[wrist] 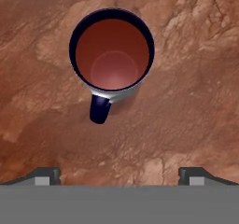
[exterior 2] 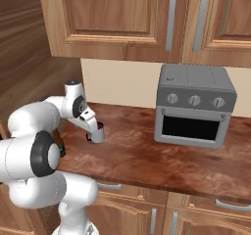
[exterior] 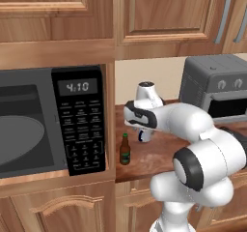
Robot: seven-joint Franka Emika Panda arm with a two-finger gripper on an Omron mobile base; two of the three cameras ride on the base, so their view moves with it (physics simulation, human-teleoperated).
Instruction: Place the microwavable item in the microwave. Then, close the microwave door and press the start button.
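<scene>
The microwavable item, a small white mug with a dark red inside and a dark blue handle, stands upright on the wooden counter. In the hand view it lies ahead of the fingers. My gripper hangs above it, open, with its fingertips wide apart and nothing between them. From the right base view the gripper sits just over the mug. The microwave stands at the left with its cavity showing and the grey turntable inside. The microwave door is out of view.
A brown glass bottle with a green label stands on the counter near the microwave's right side, close to the mug. A grey toaster oven with round knobs sits at the back right. Wooden cabinets hang above.
</scene>
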